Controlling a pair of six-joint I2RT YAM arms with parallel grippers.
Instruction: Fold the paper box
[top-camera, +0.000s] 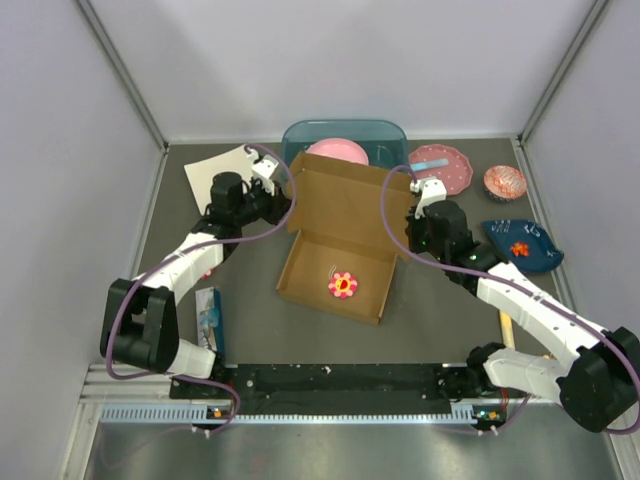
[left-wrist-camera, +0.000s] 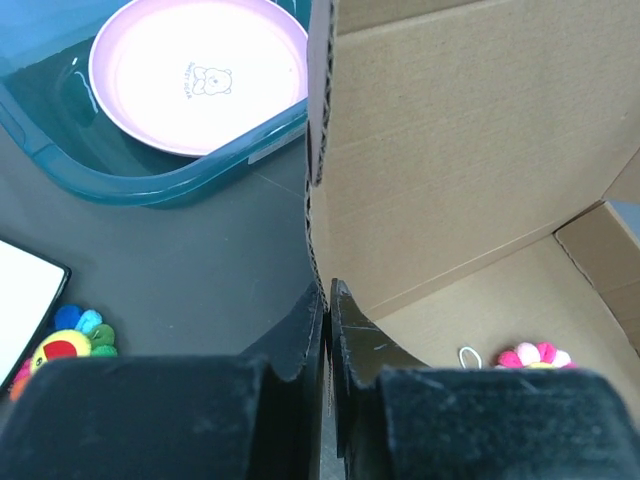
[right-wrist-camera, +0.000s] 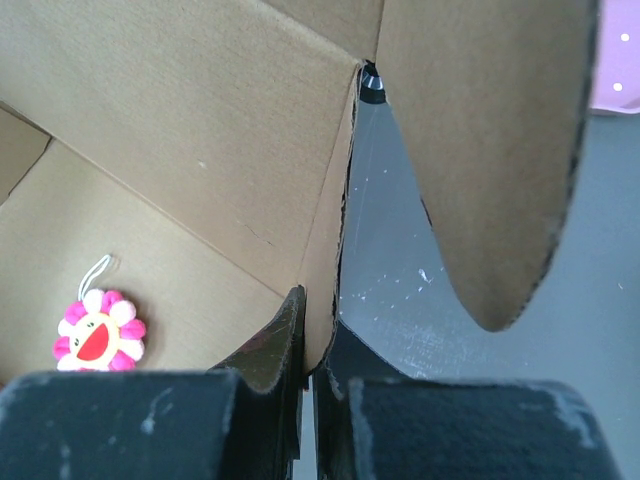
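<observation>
Both arms are stretched forward and angled inward. The left gripper (left-wrist-camera: 327, 297) is clamped on the left wall of the paper box (top-camera: 345, 215) — the right gripper (right-wrist-camera: 314, 314) is pinched on its right wall. The dark grey table (top-camera: 250, 330) is enclosed by pale walls (top-camera: 60, 150). Between the grippers the plain brown corrugated box is seen with its lid raised — a flower toy (top-camera: 343, 285) lies inside.

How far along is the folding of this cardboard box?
Done: the paper box has standing base walls, a flower toy inside. In hand: the left end effector and right end effector each pinch a side edge by the raised lid. Remaining: lid open, its side flap untucked.
</observation>
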